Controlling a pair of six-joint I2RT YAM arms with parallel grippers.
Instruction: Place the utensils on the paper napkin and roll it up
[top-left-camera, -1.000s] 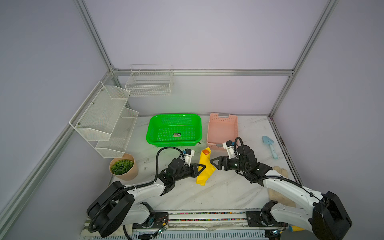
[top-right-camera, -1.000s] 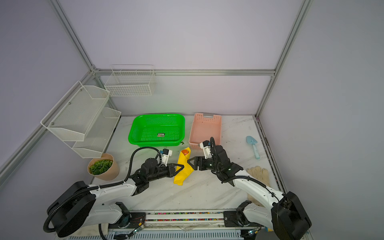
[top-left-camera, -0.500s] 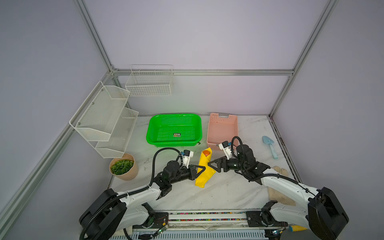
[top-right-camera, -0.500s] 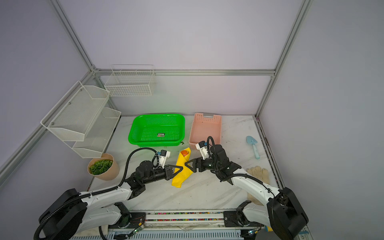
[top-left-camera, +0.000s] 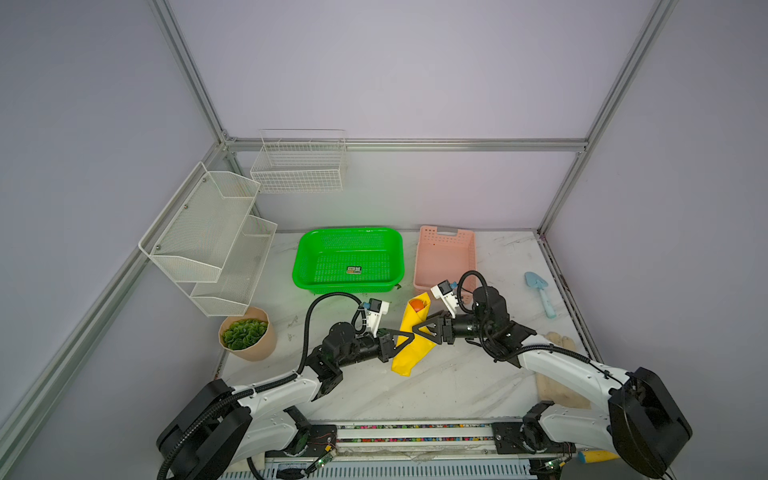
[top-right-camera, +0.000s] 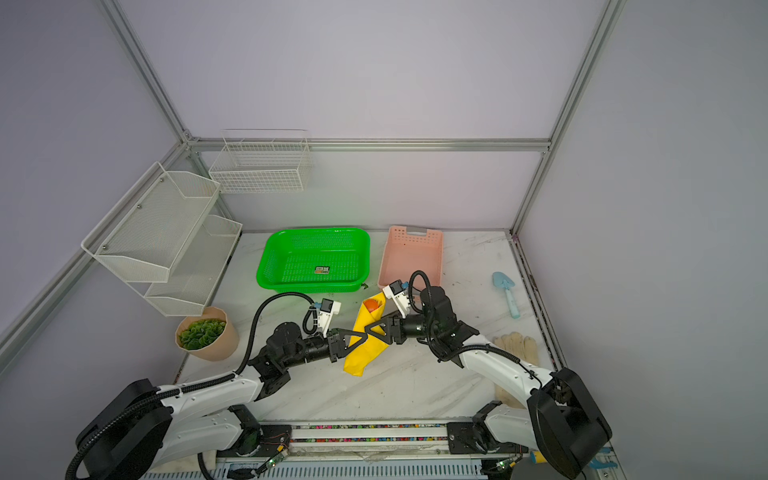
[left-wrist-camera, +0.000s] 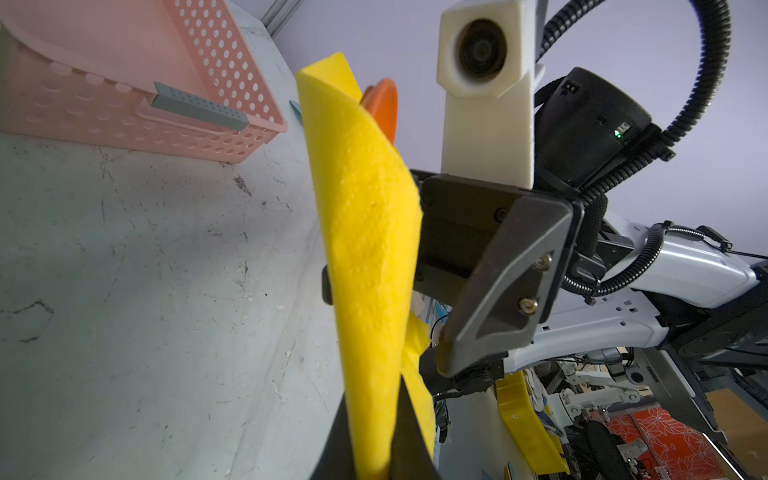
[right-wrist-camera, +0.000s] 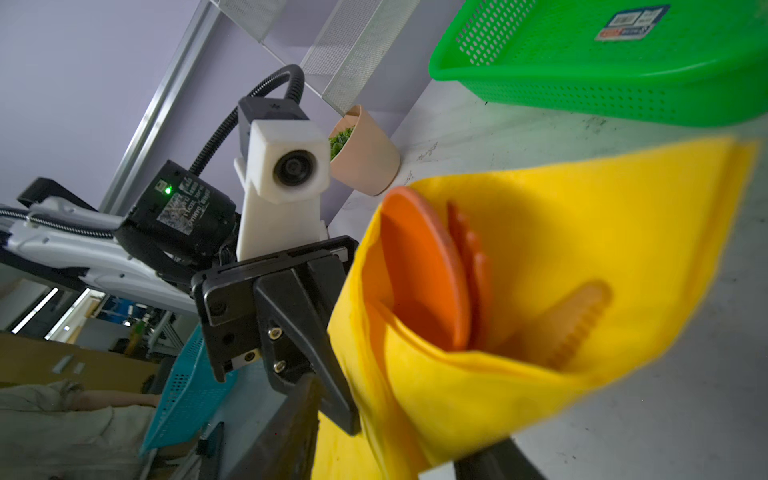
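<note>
Left pincer (top-left-camera: 409, 337) on napkin (top-left-camera: 409, 361), utensils (top-left-camera: 417, 305) inside

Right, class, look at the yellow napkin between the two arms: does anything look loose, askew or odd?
Yes. The paper napkin is only a loose cone, not a tight roll: its end nearer the pink basket gapes open, with the orange spoon bowl and fork tines showing inside.

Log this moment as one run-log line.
napkin: wrapped around utensils | left gripper: shut on napkin | right gripper: at napkin, grip unclear
</note>
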